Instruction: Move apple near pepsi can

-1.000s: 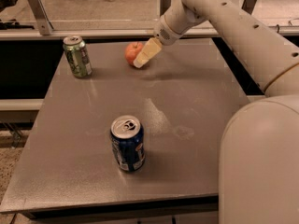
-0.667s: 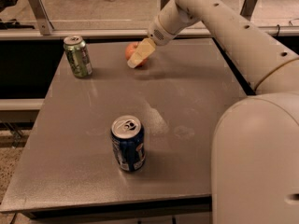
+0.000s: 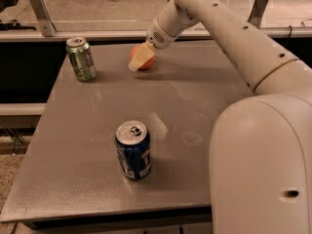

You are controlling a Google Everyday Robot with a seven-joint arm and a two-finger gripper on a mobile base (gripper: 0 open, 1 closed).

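Seemingly, gripper (image 3: 140, 57) at apple (image 3: 150, 63), pepsi can (image 3: 133, 151) well apart

apple (image 3: 149, 64) partly hidden behind tool (image 3: 139, 59) at table's (image 3: 195, 106) far side, arm (image 3: 234, 38) cut off at right edge

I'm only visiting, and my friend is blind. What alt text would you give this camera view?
A white robot arm reaches across a grey table, its gripper at a red-orange apple near the far edge. A green can stands at the far left, and a dark blue pepsi can stands apart nearer the front.
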